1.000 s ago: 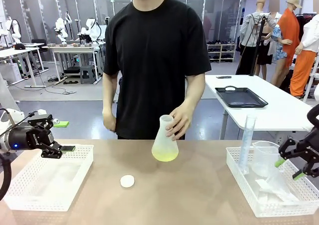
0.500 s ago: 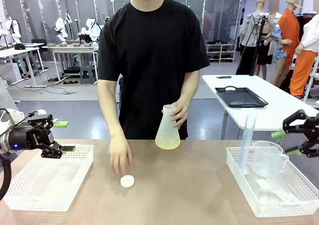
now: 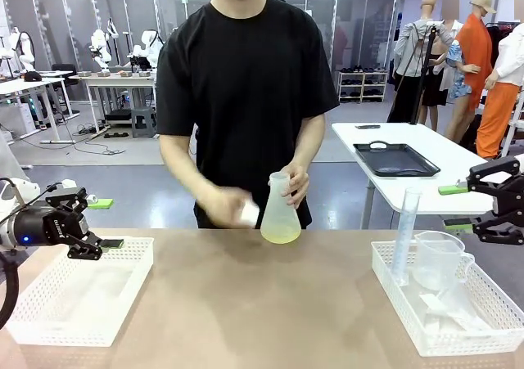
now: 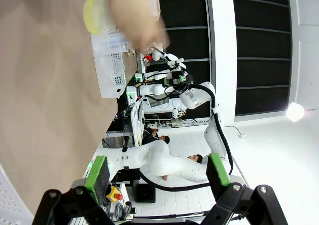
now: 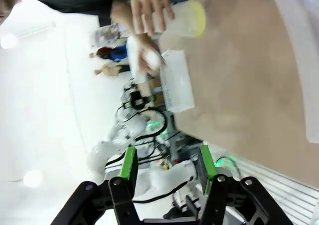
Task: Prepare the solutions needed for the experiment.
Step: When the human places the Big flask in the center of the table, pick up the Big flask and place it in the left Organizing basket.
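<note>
One flask (image 3: 279, 205) of solutions (image 3: 280, 235), two baskets (image 3: 74, 297) (image 3: 458, 341)

Black left gripper (image 3: 98, 246) points level toward the right, jaws spread wide, empty; black right gripper (image 3: 457, 207) points leftward, higher, jaws parted, empty

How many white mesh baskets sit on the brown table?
2. The left basket sits at the table's left end; the right basket at its right end, holding a beaker and cylinder.

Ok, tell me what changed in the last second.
The person's hand picked the white cap off the table and carries it to the flask of solution, which the other hand pulled back. The right gripper rose above its basket. The left gripper stayed put, open.
</note>
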Controlling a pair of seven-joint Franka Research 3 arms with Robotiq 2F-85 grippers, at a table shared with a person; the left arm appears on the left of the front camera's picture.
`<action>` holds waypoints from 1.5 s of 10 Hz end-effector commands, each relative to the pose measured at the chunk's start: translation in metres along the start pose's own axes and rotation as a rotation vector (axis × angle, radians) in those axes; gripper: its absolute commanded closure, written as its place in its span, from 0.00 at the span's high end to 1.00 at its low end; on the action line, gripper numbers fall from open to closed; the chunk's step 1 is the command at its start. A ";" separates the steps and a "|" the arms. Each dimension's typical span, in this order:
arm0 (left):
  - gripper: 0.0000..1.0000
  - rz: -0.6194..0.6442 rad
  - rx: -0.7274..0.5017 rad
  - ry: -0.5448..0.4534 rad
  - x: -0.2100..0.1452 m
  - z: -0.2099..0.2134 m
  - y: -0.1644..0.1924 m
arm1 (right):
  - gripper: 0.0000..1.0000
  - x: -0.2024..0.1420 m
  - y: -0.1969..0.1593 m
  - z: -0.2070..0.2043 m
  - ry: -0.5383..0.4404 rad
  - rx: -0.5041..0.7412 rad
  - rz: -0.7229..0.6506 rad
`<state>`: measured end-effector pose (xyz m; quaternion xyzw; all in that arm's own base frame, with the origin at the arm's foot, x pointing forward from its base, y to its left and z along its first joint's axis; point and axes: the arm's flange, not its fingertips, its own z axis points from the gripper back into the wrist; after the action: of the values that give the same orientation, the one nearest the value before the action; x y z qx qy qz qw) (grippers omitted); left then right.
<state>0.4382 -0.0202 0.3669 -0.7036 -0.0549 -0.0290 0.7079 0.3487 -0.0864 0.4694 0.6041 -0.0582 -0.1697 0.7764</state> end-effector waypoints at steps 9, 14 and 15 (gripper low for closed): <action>1.00 -0.004 0.000 -0.019 0.001 -0.001 -0.001 | 0.81 0.030 -0.037 -0.035 0.211 0.158 0.143; 1.00 -0.004 0.000 -0.019 0.001 -0.001 -0.001 | 0.81 0.043 -0.047 -0.040 0.268 0.277 0.148; 1.00 -0.004 0.000 -0.019 0.001 -0.001 -0.001 | 0.81 0.045 -0.049 -0.040 0.267 0.278 0.142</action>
<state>0.4382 -0.0202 0.3669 -0.7036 -0.0548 -0.0290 0.7079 0.3874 -0.0686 0.4081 0.7057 -0.0126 -0.0310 0.7077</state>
